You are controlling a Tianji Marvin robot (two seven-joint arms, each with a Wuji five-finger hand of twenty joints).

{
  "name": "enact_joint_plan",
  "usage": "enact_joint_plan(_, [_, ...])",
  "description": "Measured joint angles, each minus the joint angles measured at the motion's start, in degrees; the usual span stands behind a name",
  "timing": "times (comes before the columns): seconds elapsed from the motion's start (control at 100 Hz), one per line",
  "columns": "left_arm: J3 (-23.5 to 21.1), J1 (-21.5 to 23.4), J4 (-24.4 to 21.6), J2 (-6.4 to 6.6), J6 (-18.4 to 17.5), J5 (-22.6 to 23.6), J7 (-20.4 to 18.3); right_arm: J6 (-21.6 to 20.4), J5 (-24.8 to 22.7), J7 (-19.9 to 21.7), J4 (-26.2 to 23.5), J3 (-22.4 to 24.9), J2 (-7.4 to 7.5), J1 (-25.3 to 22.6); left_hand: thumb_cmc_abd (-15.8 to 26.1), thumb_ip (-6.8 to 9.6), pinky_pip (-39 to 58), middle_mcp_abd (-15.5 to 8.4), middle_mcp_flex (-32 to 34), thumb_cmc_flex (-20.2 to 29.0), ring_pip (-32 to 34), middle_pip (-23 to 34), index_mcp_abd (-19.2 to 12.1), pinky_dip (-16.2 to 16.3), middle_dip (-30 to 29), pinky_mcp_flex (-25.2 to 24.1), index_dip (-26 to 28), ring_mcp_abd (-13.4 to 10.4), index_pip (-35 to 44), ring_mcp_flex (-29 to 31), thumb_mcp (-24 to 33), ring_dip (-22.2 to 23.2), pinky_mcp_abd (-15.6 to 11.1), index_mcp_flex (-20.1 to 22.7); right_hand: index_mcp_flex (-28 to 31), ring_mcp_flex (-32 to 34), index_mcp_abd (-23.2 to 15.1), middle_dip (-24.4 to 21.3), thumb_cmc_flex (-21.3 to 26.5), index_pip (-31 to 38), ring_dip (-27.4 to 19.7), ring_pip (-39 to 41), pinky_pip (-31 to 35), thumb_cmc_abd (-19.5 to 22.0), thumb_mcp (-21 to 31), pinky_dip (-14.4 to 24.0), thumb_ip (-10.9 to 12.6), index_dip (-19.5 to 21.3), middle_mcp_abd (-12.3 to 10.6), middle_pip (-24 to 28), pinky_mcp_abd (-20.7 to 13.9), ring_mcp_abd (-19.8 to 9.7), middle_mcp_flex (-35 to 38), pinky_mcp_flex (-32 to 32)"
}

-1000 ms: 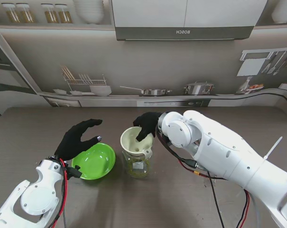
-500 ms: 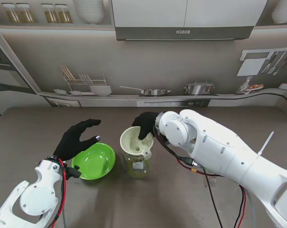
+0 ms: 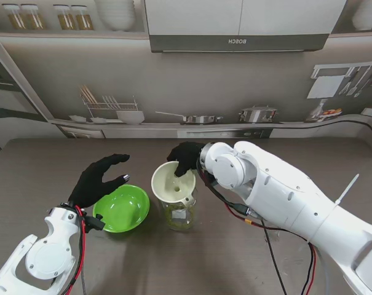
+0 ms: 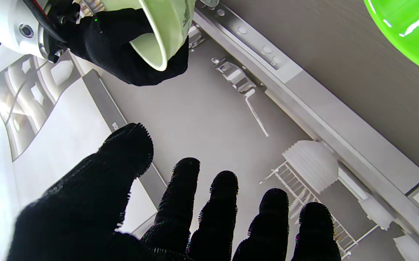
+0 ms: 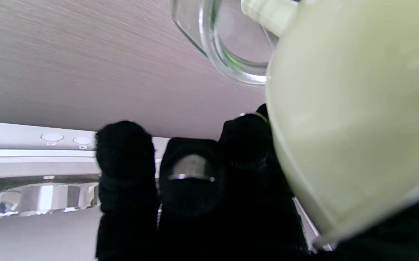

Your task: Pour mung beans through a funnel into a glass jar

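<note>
- Right hand (image 3: 187,158) is pinching the funnel (image 3: 173,182) rim, lifting it tilted off the glass jar (image 3: 178,212); beans look already poured.
- Left hand (image 3: 99,178) is hovering with spread fingers (image 4: 184,203) over the green bowl (image 3: 122,208).
- Next: setting the funnel on the table (image 3: 235,258).

Centre of stand view: funnel (image 3: 172,182) over glass jar (image 3: 179,214), tilted toward frame left | right hand (image 3: 186,157) on funnel's far rim | bowl (image 3: 122,208) just left of jar, on table (image 3: 38,178) | left hand (image 3: 99,178) over bowl's left edge, lower left of frame
</note>
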Motion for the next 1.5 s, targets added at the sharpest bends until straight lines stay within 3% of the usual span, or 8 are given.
enact_joint_plan(0.34, [0.05, 0.01, -0.13, -0.06, 0.39, -0.83, -0.04, 2.05, 0.39, 1.34, -5.35, 4.46, 1.09, -2.88, 1.43, 0.0, 0.0, 0.04, 0.02, 0.01, -0.01, 0.0, 0.04, 0.0, 0.0, 0.0, 0.0, 0.0, 0.0, 0.01, -0.63, 0.0, 0.0, 0.53, -1.52, 0.0, 0.0, 0.95, 0.0, 0.37, 0.03, -0.21, 0.03, 1.41, 0.02, 0.63, -0.82, 1.48, -0.02, -0.01, -0.01, -0.01, 0.04, 0.1])
enact_joint_plan(0.68, [0.03, 0.01, -0.16, -0.12, 0.5, -0.9, 0.04, 7.3, 0.66, 3.78, -12.43, 13.83, 2.48, -8.44, 2.02, 0.0, -0.01, 0.07, 0.02, 0.01, -0.09, 0.0, 0.04, -0.03, 0.0, 0.0, 0.0, 0.0, 0.0, 0.01, -0.77, 0.0, -0.01, 0.53, -2.13, 0.0, 0.0, 1.19, 0.0, 0.4, 0.03, -0.94, 0.05, 2.8, -0.57, 1.3, -0.84, 1.61, -0.02, -0.04, -0.01, -0.01, 0.04, -0.18])
enact_joint_plan(0.86, [0.03, -0.03, -0.13, -0.12, 0.48, -1.07, -0.11, 7.36, -6.1, 4.03, -13.99, 19.25, 3.32, -11.7, 2.02, 0.0, -0.02, 0.07, 0.03, 0.01, -0.1, 0.0, 0.04, -0.05, -0.01, 0.0, 0.0, 0.0, 0.0, 0.01, -0.78, 0.0, -0.01, 0.53, -2.14, 0.0, 0.04, 1.19, 0.01, 0.4, 0.03, -0.96, 0.06, 2.82, -0.61, 1.32, -0.84, 1.63, -0.02, -0.05, -0.01, 0.0, 0.04, -0.64])
enact_joint_plan(1.04, [0.2, -0.2, 0.0, -0.12, 0.47, -1.28, -0.27, 6.38, -11.54, 3.36, -13.57, 23.06, 4.28, -13.97, 2.02, 0.0, -0.02, 0.07, 0.03, 0.01, -0.1, 0.0, 0.04, -0.06, -0.01, 0.0, 0.0, 0.0, 0.0, 0.02, -1.34, 0.0, -0.01, 0.53, -2.14, 0.0, 0.08, 1.19, 0.01, 0.4, 0.02, -1.67, 0.06, 2.82, -0.62, 1.33, -0.84, 1.62, -0.02, -0.05, -0.01, 0.03, 0.04, -0.72])
enact_joint_plan(1.18, [0.35, -0.36, 0.13, -0.11, 0.47, -1.28, -0.4, 3.45, -15.88, -0.6, -10.83, 24.79, 4.46, -15.31, 2.02, 0.0, -0.03, 0.09, 0.03, 0.01, -0.1, 0.0, 0.05, -0.07, -0.01, -0.01, 0.0, 0.0, 0.0, 0.02, -1.35, 0.0, -0.02, 0.53, -2.14, 0.0, 0.1, 1.19, 0.01, 0.4, -0.32, -1.8, 0.06, 2.82, -0.62, 1.33, -0.85, 1.63, -0.02, -0.05, -0.01, 0.06, 0.04, -0.79])
enact_joint_plan(1.5, [0.52, -0.49, 0.32, -0.09, 0.5, -1.23, -0.65, -2.0, -20.64, -5.82, -2.61, 24.55, 5.04, -16.5, 2.02, 0.0, -0.03, 0.14, 0.03, 0.01, -0.11, 0.0, 0.06, -0.07, -0.02, -0.01, 0.0, 0.0, 0.0, 0.02, -1.37, 0.0, -0.03, 0.53, -2.28, 0.0, 0.1, 0.99, 0.01, 0.44, -0.72, -2.91, 0.06, 2.9, -0.62, 1.33, -1.28, 1.63, -0.02, -0.05, -0.01, 0.06, 0.04, -1.21])
